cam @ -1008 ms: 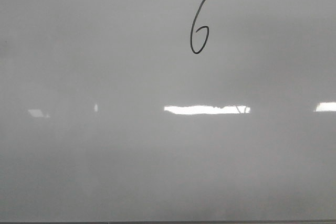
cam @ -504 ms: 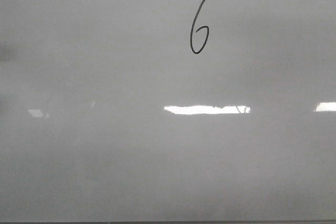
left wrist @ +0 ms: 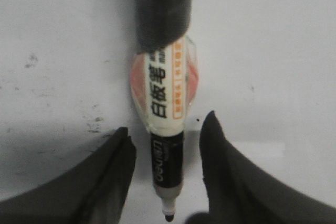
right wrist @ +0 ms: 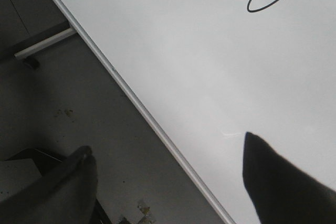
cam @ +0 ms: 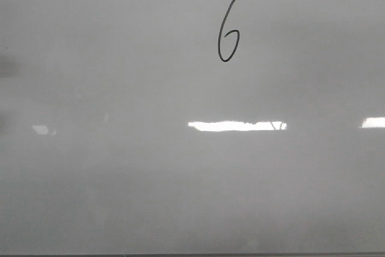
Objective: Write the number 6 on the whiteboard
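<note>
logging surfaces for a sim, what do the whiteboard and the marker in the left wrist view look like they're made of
The whiteboard looks like a smooth, glossy coated panel, maybe melamine or painted metal: it mirrors bright ceiling lights. Its edge reads as a thin pale metal or plastic strip. The marker seems to be hard plastic, with a glossy printed label over a black barrel and a dark tip that could be felt.

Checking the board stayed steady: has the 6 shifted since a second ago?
No. The 6 sits the same way above the long white glare on the whiteboard.
</note>
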Motion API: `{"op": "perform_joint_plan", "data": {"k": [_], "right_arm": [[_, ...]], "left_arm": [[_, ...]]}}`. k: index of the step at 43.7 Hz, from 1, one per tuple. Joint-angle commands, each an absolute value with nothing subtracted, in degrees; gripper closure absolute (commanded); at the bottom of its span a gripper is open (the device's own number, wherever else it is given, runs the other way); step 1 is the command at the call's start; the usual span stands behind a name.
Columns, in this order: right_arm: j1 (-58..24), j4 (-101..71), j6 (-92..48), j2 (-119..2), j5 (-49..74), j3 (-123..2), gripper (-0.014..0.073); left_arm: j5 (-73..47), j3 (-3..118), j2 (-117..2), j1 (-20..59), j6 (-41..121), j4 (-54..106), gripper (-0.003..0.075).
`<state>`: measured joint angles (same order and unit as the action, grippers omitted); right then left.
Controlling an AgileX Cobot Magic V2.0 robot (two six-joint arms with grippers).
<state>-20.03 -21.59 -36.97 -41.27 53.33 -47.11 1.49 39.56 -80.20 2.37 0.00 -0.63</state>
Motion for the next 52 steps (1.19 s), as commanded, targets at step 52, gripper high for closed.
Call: {"op": "perform_joint_plan", "data": {"k": [52], "right_arm": [[-19.67, -6.83, -5.85, -28.23, 64.32, -57.24, 0.0003]], "left_arm": [[-58.12, 56.50, -32.61, 10.10, 4.16, 4.77, 0.0345]]}}
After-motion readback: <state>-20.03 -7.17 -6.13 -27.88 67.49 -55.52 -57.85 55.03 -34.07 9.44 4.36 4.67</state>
